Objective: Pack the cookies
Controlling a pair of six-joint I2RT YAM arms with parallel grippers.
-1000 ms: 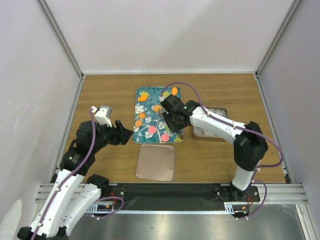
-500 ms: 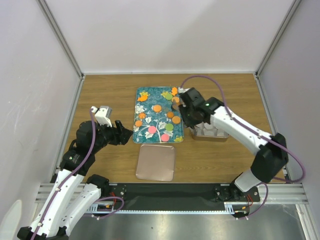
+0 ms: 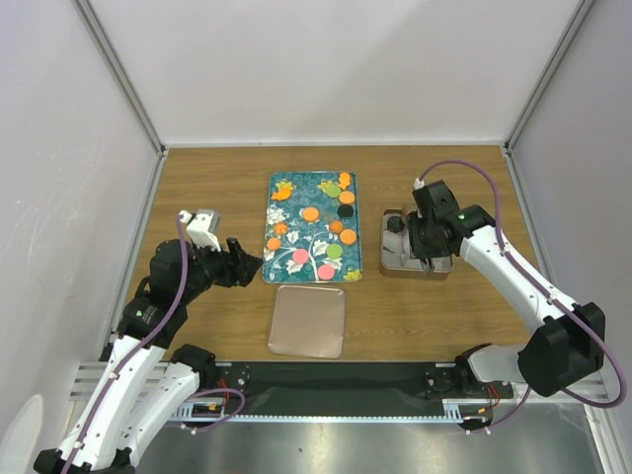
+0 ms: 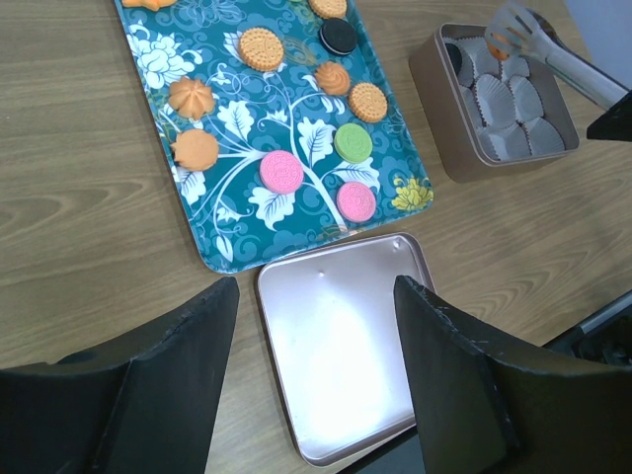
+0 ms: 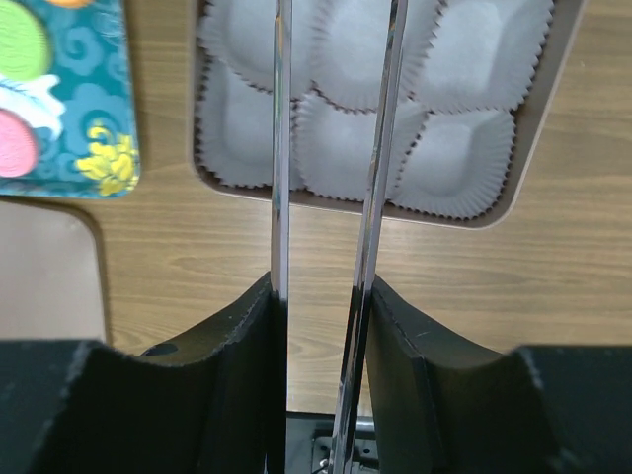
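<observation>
Cookies (image 4: 281,171) lie left of the tin (image 4: 432,99); right jaws pinch tongs (image 4: 553,59) over it, and easing early could drop the orange cookie (image 4: 501,39) askew; left jaws spread.

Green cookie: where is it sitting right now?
Left wrist view: the green cookie lies on the teal tray by its right edge, just beyond a pink cookie, with the tin to its right.

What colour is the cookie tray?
The tray is teal with flowers; clearest in the left wrist view.
</observation>
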